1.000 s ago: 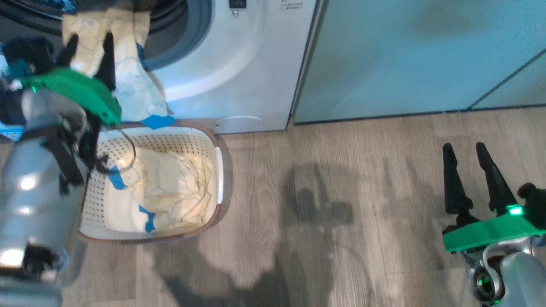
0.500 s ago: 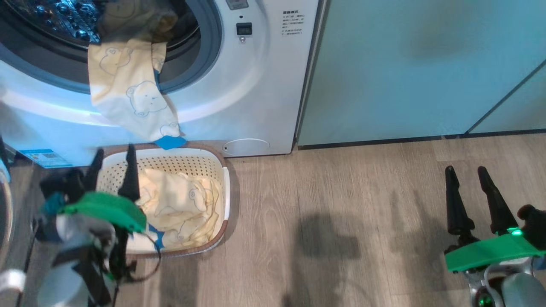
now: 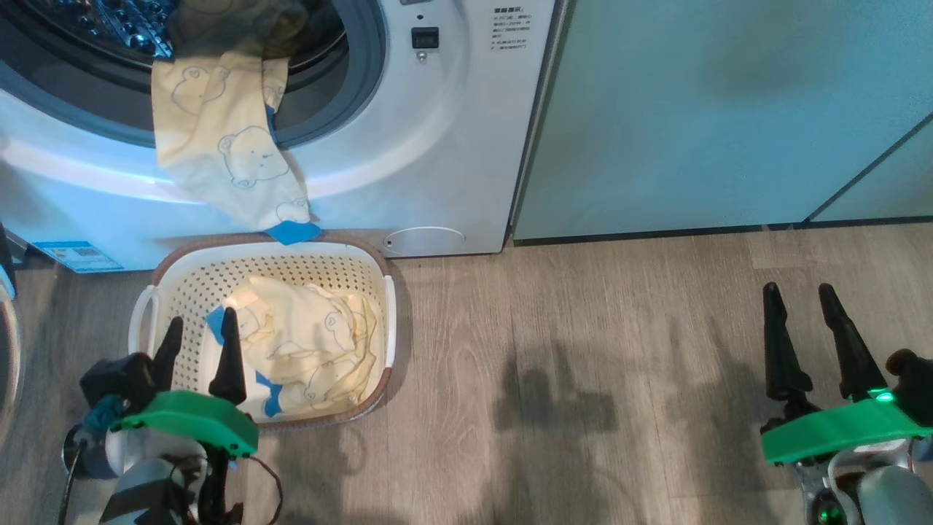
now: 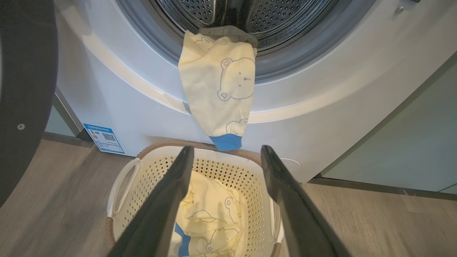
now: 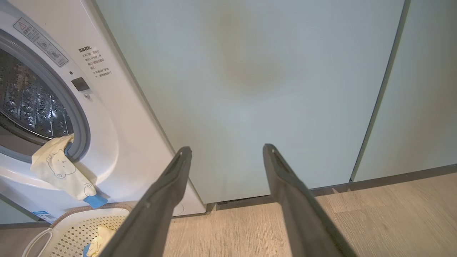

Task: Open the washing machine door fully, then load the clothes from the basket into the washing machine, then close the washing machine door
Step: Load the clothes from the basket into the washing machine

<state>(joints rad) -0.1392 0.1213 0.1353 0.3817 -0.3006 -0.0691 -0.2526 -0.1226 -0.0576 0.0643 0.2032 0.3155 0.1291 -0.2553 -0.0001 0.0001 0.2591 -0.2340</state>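
Left gripper gapes by basket; wrist view adds black door.

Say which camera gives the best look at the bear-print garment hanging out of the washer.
The left wrist view: the bear-print garment hangs near the centre, large and sharp, from the drum mouth to its blue cuff. The head view shows it whole but smaller, upper left. The right wrist view catches it small, at the left.

Soft matt clothes; perforated plastic basket; glossy washing machine; shiny steel drum; wood-grain floor
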